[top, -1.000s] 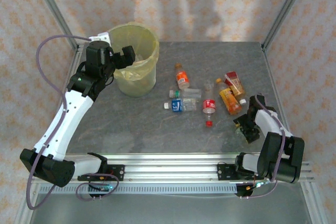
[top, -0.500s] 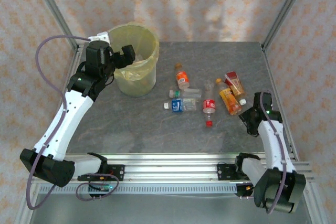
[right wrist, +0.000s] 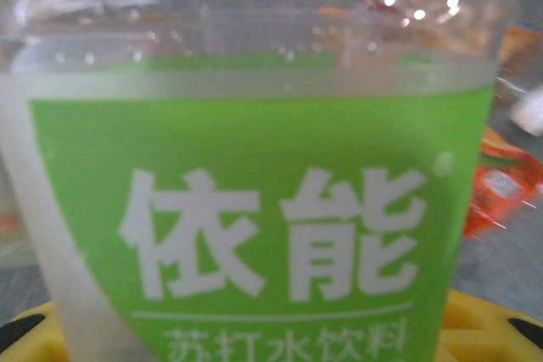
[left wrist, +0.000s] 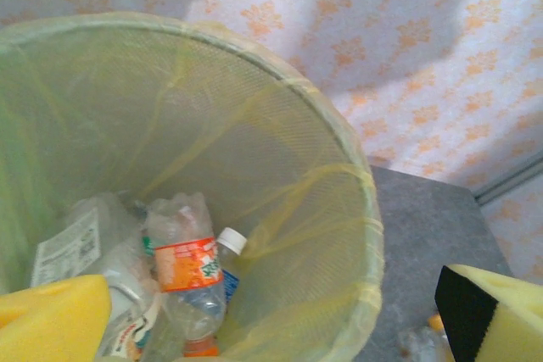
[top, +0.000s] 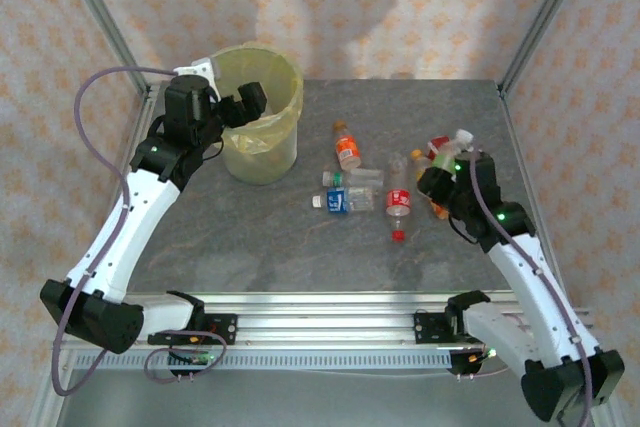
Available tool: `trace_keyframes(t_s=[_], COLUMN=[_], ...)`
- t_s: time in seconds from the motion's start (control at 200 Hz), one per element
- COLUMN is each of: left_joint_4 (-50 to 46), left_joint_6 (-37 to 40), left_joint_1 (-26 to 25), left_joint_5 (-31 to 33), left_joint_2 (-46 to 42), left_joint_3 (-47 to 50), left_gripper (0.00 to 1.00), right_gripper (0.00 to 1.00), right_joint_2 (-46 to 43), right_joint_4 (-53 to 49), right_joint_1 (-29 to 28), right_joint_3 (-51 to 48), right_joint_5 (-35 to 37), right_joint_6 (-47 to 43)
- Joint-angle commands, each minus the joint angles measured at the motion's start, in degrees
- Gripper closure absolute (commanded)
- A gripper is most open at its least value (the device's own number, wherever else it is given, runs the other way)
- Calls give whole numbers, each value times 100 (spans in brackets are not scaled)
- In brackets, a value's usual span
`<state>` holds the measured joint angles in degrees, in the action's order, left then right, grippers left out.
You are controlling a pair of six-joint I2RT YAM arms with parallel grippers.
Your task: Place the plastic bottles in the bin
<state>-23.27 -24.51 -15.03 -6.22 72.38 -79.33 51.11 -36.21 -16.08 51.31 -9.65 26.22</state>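
The left arm stretches up and away from its base, its forearm slanting toward the far left corner of the tabletop. The left claw hangs at the near-left rim of the bin. From its wrist, the yellow pads stand wide apart with nothing between them. Below, an orange-labelled bottle lies among other bottles at the bottom of the bag, beside a white-capped one.

The right arm leans up from its base and bends inward at the elbow, so the right claw sits over the right-hand bottles. It is closed on a green-labelled bottle, which stands across the yellow pads in its wrist view. From above, the bottle's white cap points up and toward the far right.

The other bottles lie on the tabletop, well apart from the bin:
- An orange bottle lies lengthwise far to near, cap at the far end.
- A blue-labelled bottle lies crosswise, cap to the left.
- A red-labelled bottle lies with its red cap at the near end.
- Two more are partly hidden beneath the right claw.
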Motion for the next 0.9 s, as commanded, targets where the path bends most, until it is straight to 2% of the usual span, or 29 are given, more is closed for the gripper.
trace_keyframes(t_s=[0.0,0.185,0.39,0.58,0.781,0.896], left_joint_4=[278,424,646,622,420,166], left_joint_6=[-129,-177,-121,-43,185,297], left_joint_1=[-53,-113,-224,-397,-743,-792], left_joint_5=[-481,-1080,-2008,-2713,-2760,-2630], left_joint_2=[71,186,480,924,1321,1584], left_joint_3=[-119,-159,-312,-807,-1448,-1778], left_gripper=[0,0,0,0,0,9], right_gripper=[57,55,54,53,53,52], right_joint_2=[408,1272,1996,2418,2701,2756], right_joint_4=[827,1637,2363,2720,2765,2749], right_joint_1=[-584,-1415,-1681,-1886,-2063,-2140], right_joint_3=[331,812,1287,1606,1902,1995], right_joint_5=[304,87,-954,-1571,-1818,-1861], right_joint_6=[-599,-1297,-1676,-1874,-1936,-1970])
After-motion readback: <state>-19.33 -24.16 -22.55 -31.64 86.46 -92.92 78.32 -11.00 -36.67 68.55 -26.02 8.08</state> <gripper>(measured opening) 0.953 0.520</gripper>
